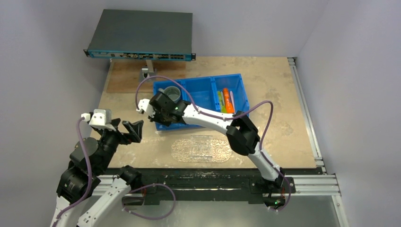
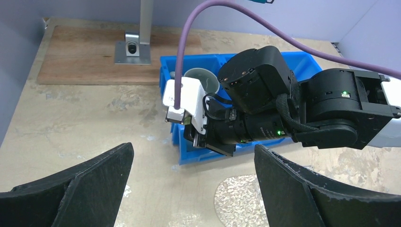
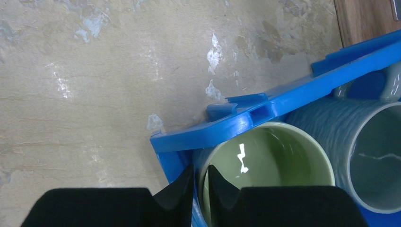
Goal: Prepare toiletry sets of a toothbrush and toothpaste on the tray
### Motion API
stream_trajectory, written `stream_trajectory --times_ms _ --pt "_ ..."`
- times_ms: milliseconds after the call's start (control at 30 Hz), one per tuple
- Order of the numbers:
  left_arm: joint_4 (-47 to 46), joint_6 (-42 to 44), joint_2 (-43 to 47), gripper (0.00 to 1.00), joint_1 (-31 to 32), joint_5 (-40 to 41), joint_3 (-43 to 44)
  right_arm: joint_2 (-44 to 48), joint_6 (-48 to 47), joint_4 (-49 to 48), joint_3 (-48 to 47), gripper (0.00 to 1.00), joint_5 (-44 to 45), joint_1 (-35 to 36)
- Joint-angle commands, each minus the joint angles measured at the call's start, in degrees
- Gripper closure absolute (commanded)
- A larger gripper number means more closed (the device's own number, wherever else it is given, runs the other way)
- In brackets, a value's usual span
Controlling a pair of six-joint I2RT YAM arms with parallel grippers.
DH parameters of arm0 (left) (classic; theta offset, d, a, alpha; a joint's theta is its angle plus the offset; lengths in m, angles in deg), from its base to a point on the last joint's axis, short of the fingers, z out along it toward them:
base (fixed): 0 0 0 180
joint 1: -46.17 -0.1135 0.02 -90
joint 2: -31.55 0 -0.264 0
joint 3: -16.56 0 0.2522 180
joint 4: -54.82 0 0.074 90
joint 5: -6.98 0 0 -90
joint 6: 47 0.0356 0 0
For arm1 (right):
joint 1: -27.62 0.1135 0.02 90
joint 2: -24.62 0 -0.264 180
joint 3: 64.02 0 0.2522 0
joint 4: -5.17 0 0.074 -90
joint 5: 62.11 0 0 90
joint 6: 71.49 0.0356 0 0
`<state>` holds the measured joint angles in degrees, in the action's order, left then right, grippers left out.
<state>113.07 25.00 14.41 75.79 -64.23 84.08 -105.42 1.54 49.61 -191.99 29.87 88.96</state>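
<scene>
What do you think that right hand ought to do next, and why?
Probably lift straight up. The right hand seems pinched on the rim of the pale-green mug, one finger inside, one outside, and the mug sits inside the blue bin, close against its wall and a grey mug.

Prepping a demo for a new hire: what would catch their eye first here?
The right gripper reaches into the blue bin's left compartment, fingers pinching the pale-green mug's rim. The orange tube and green tube lie in the right compartment, while the glittery tray in front holds just a clear plastic piece. The left gripper hangs open at the left.
</scene>
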Motion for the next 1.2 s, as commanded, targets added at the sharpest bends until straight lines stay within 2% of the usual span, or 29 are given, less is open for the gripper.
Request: stream_trajectory --times_ms 0,100,367,500,533,700,1167 --pt "-1.17 0.28 0.23 0.0 -0.36 0.54 -0.23 -0.34 -0.15 1.23 -2.8 0.8 -0.98 0.09" --pt "-1.19 0.3 0.14 0.0 -0.36 0.48 -0.23 -1.01 -0.01 1.85 -3.5 0.76 -0.84 0.09" --pt "-1.24 0.33 -0.19 0.0 -0.36 0.29 -0.23 -2.03 -0.03 3.05 -4.38 0.94 -1.78 0.08" --pt "-1.18 0.42 -0.34 0.0 -0.41 0.2 -0.23 -2.7 -0.11 4.05 -5.28 0.95 -2.75 0.09" --pt "-1.3 0.38 -0.43 0.0 -0.45 0.11 -0.23 -3.13 -0.22 4.7 -5.76 1.0 -3.64 0.09" --pt "-1.33 0.42 -0.61 0.0 -0.45 0.02 -0.23 -2.95 0.0 4.56 -5.96 1.0 -3.47 0.09" --pt "-1.32 0.46 -0.34 0.0 -0.54 0.11 -0.18 7.77 1.33 -0.08 -3.64 1.0 3.13 0.09"
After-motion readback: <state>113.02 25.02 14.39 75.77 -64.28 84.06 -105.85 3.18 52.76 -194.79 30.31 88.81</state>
